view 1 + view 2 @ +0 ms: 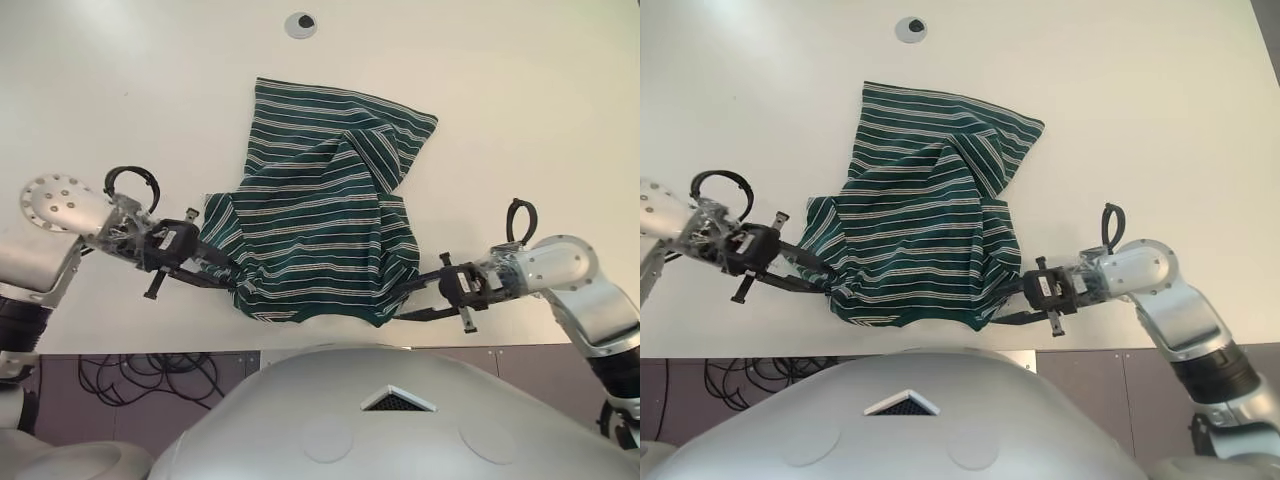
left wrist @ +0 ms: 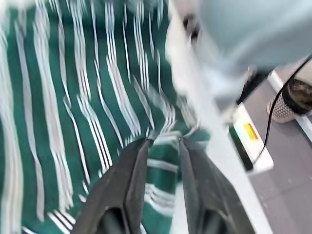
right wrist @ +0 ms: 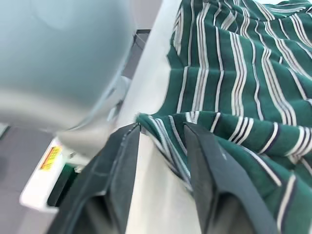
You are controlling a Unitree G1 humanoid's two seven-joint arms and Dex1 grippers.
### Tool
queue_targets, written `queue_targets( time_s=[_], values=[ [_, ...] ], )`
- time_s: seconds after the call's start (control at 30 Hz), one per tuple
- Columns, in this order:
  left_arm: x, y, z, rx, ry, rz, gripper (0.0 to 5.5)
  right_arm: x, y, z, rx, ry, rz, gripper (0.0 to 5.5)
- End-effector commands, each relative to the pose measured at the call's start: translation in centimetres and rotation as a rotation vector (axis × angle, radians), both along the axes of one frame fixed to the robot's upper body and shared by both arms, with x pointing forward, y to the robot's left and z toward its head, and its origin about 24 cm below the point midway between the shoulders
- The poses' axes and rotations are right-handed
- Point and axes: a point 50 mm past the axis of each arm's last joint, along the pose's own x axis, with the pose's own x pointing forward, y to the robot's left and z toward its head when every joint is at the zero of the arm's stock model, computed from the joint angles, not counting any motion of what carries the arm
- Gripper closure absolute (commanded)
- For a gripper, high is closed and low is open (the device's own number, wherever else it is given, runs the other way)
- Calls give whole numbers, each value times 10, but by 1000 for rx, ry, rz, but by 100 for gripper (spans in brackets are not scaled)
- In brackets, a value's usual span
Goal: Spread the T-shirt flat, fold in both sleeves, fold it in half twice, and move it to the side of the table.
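A dark green T-shirt (image 1: 320, 200) with white stripes lies crumpled and partly doubled over on the white table (image 1: 520, 110), close to the near edge. My left gripper (image 1: 232, 283) is at the shirt's near-left corner, and its fingers (image 2: 131, 170) stand close together with a fold of striped cloth pinched between them. My right gripper (image 1: 405, 295) is at the near-right corner. Its fingers (image 3: 124, 161) stand apart on either side of the shirt's hem (image 3: 165, 129), not pressing it.
A round grey grommet (image 1: 300, 25) sits in the table beyond the shirt. The table's near edge (image 1: 120, 350) runs just behind both grippers, with cables (image 1: 150, 380) on the floor below. White tabletop lies open on both sides of the shirt.
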Motion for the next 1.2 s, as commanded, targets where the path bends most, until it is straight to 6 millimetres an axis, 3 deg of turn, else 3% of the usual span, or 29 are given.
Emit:
queue_targets(
  time_s=[0.03, 0.13, 0.27, 0.4, 0.57, 0.7, 0.8, 0.9, 1.03, 1.2],
  values=[
    [-7, 3, 16, -76, -1, -6, 442, 21, -17, 33, 63, -56, -56, 384],
    [-5, 5, 21, -96, -28, -3, 442, 37, -26, 47, 92, -122, -125, 384],
    [1, 10, 16, -59, -46, 25, 442, 47, -22, 42, 88, -185, -152, 384],
    [36, -1, -5, -45, -222, 209, 442, 78, -14, 13, 0, -355, -327, 384],
    [50, -1, -52, 106, -336, 228, 442, 83, -10, -26, -117, -395, -319, 384],
    [44, 17, -76, 308, -408, 109, 442, 70, -21, -63, -295, -387, -240, 384],
    [37, 24, -79, 328, -368, 71, 442, 65, -32, -72, -368, -378, -199, 384],
    [33, 24, -81, 315, -355, 62, 442, 58, -45, -71, -418, -351, -149, 384],
    [34, 19, -80, 291, -363, 63, 442, 30, -63, -59, -463, -202, -24, 384],
    [31, 14, -78, 271, -370, 62, 442, 5, -50, -32, -352, -65, 53, 384]
  ],
)
